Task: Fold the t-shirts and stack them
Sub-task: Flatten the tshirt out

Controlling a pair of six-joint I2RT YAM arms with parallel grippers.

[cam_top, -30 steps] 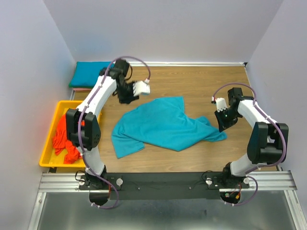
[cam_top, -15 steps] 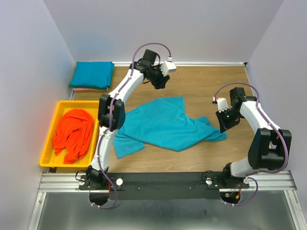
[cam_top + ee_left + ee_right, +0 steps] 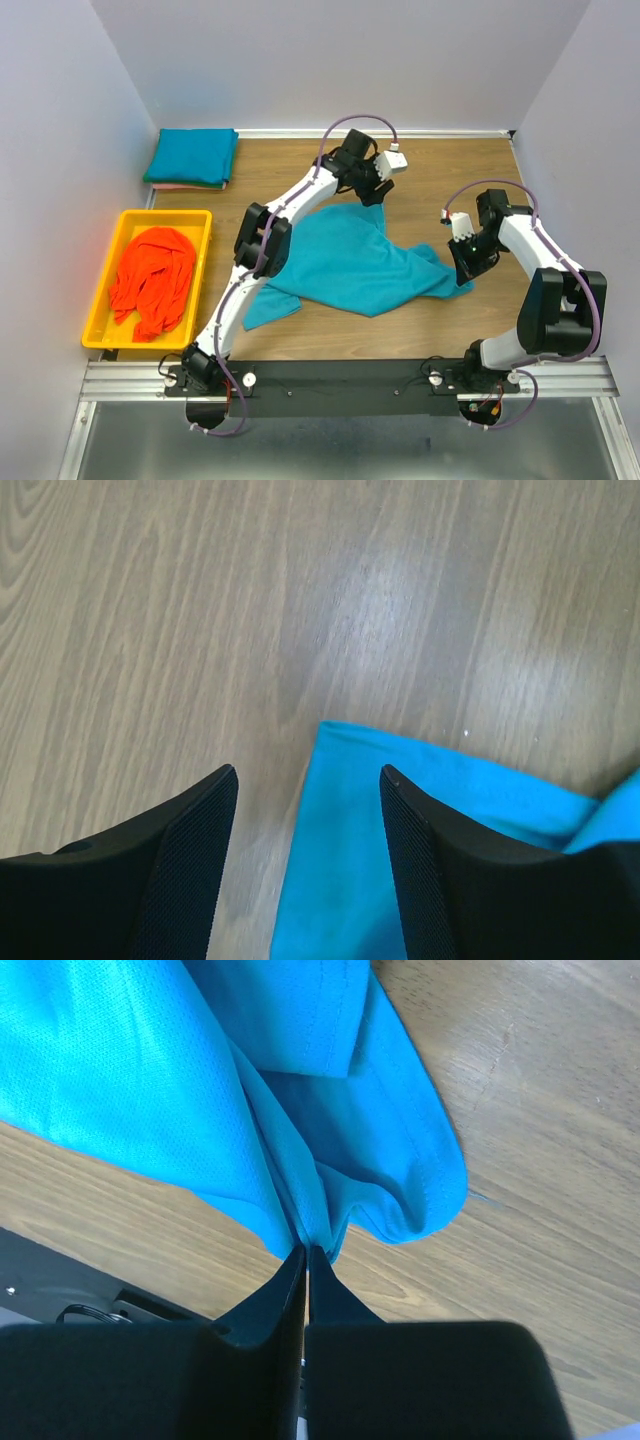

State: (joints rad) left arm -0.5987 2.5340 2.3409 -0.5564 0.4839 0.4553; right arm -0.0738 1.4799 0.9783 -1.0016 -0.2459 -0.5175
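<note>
In the middle of the table (image 3: 450, 170), a teal t-shirt (image 3: 345, 260) is lying crumpled and half spread, its cloth running from about 7 o'clock up toward 1 o'clock. The left tool (image 3: 374, 190) is hanging over the shirt's far corner at 12 o'clock, its fingers (image 3: 190, 860) standing spread with nothing between them. Through its wrist camera, that corner of teal cloth is showing just beneath the gap, lying flat on the wood. At the shirt's 3 o'clock end, the right tool (image 3: 468, 266) is pinching a gathered fold of the same shirt, its fingers pressing together on the cloth down near the table. Over at 9 o'clock, an orange-red t-shirt (image 3: 155, 280) is sitting bunched in a yellow tray (image 3: 165, 214). At 10 o'clock, in the far corner, a folded teal t-shirt (image 3: 192, 155) is resting flat, well apart from both tools.
</note>
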